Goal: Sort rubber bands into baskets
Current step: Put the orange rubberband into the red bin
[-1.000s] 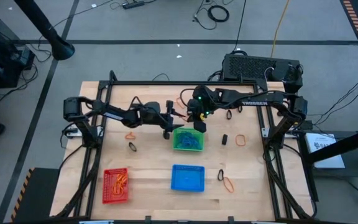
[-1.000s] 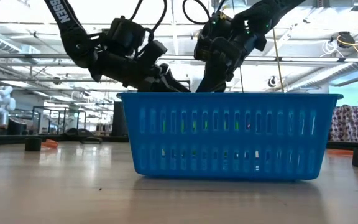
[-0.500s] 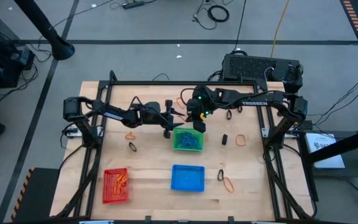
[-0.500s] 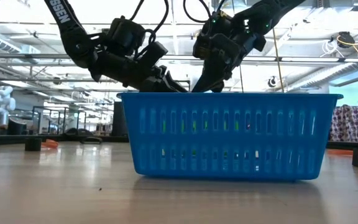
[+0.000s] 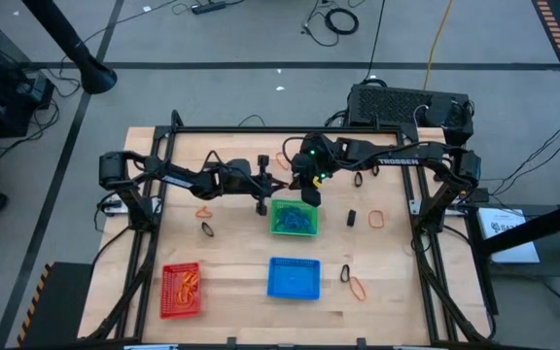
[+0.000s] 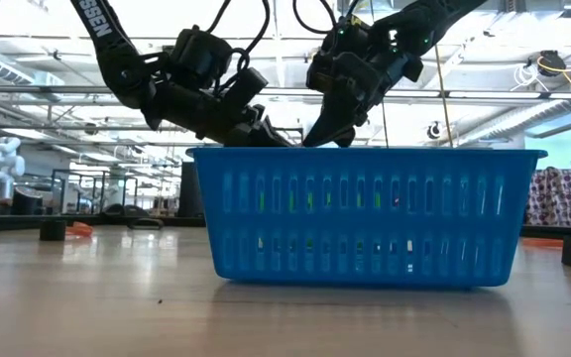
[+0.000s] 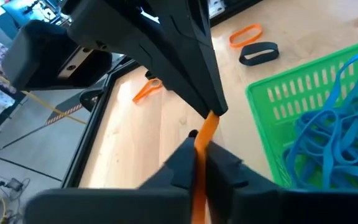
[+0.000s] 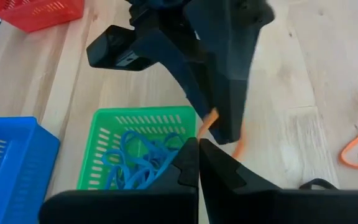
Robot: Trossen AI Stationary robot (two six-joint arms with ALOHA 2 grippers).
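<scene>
An orange rubber band [image 7: 207, 127] spans the short gap between my two grippers, just off the far left corner of the green basket [image 5: 295, 217], which holds blue rubber bands [image 7: 328, 143]. My left gripper [image 7: 199, 148] reaches in from the table's left and is shut on the band. My right gripper [image 8: 198, 144], slanting down from the table's right, is shut on the band's other end. The blue basket [image 5: 293, 277] stands near the front edge. The red basket [image 5: 181, 289], at the near left, holds orange bands. In the low view the blue basket hides both pairs of fingertips. My left gripper pinches the band's lower stretch [image 7: 199, 163] between its two fingers, coming level from the table's left. The orange strip runs along the gap between the fingers and out past their tips. It is lifted clear of the table. My right gripper holds the band's upper end [image 7: 212, 116] at its fingertips, slanting down from the table's right. The band runs straight from there to my left gripper's fingers. A loose bit of orange [image 8: 238, 147] hangs behind the left gripper.
Loose rubber bands lie on the wooden table: orange [image 5: 205, 212] and black [image 5: 208, 229] at the left, orange [image 5: 377, 219] and black [image 5: 351, 217] right of the green basket, two more [image 5: 354, 282] near the blue basket, others at the far edge [image 5: 285, 156].
My left gripper has shut on the orange rubber band that my right gripper holds. Both arms have stayed almost in place by the green basket's far left corner.
</scene>
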